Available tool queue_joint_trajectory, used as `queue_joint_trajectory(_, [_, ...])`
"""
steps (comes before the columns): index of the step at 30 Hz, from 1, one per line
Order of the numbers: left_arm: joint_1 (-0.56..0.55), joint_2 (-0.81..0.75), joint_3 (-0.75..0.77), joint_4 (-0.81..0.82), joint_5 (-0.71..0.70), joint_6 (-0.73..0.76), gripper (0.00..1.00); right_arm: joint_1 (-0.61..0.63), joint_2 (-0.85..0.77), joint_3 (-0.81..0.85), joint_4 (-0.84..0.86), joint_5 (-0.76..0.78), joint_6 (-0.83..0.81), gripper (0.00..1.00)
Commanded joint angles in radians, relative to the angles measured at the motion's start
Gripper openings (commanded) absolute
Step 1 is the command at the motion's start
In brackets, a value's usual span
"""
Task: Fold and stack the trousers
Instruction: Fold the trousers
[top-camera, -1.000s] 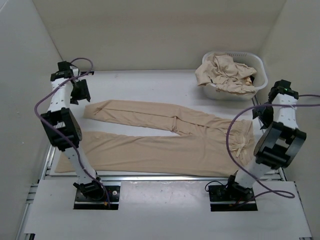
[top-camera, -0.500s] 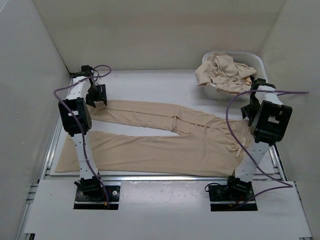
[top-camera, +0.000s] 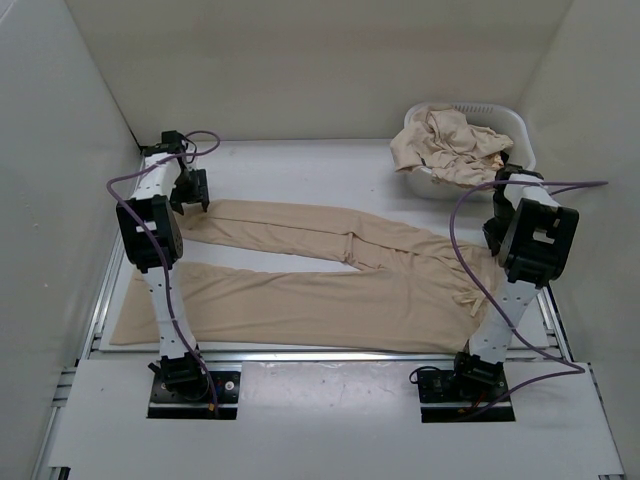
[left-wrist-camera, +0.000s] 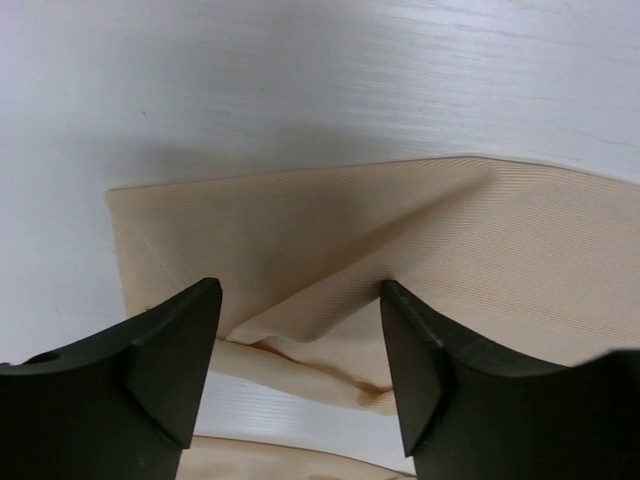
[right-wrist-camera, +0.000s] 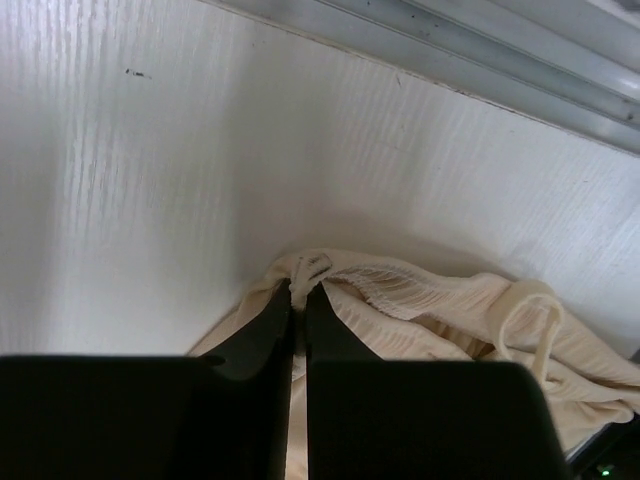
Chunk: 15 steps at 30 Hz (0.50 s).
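Two hands are working at opposite ends of the trousers (top-camera: 330, 275). The trousers are lying flat on the worktop (top-camera: 300, 165), with both legs running toward 9 o'clock and the waistband (right-wrist-camera: 400, 288) sitting at 3 o'clock.

1. Left hand (left-wrist-camera: 298, 290): it is hovering at 10 o'clock over the far leg cuff (left-wrist-camera: 200, 230). Its fingers are standing apart, released, and straddling the cuff's rumpled near corner. Nothing is being gripped yet. Spreading the fingers on either side of the hem is placing them for a pinch on that corner.

2. Right hand (right-wrist-camera: 298, 288): it is clenching a small bunch of the waistband edge at 3 o'clock. The fingers are pressing together with ribbed fabric puckering at their tips. Holding the far corner of the waist is giving this arm control of the same long edge the left hand is addressing.

3. Judged step: the arms are preparing to lift the far leg and carry it toward 6 o'clock onto the near leg (top-camera: 250, 305), halving the garment lengthwise.

4. Caution: lifting before the left hand is closing would drag the far leg askew.

A basket (top-camera: 521, 137) at 1 o'clock is holding further crumpled garments, just behind the waist end of the trousers.
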Motion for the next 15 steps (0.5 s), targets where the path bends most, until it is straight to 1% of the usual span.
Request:
queue_joint_trajectory(1, [0.000, -0.087, -0.042, 0.014, -0.011, -0.001, 0.78, 0.010, -0.113, -0.004, -0.007, 0.083, -0.033, 0.00])
queue_joint_trajectory(2, [0.000, -0.103, -0.057, 0.014, -0.002, -0.001, 0.79, 0.020, -0.127, -0.004, 0.002, 0.099, -0.052, 0.00])
queue_joint_trajectory(5, [0.000, -0.126, -0.089, 0.023, -0.002, -0.001, 0.79, 0.051, -0.168, -0.004, 0.011, 0.148, -0.064, 0.00])
queue_joint_trajectory(8, [0.000, -0.083, -0.079, 0.023, -0.014, -0.001, 0.79, 0.081, -0.179, -0.004, 0.011, 0.174, -0.090, 0.00])
queue_joint_trajectory(15, [0.010, -0.023, -0.057, 0.023, -0.003, -0.001, 0.81, 0.082, -0.211, -0.023, 0.022, 0.183, -0.109, 0.00])
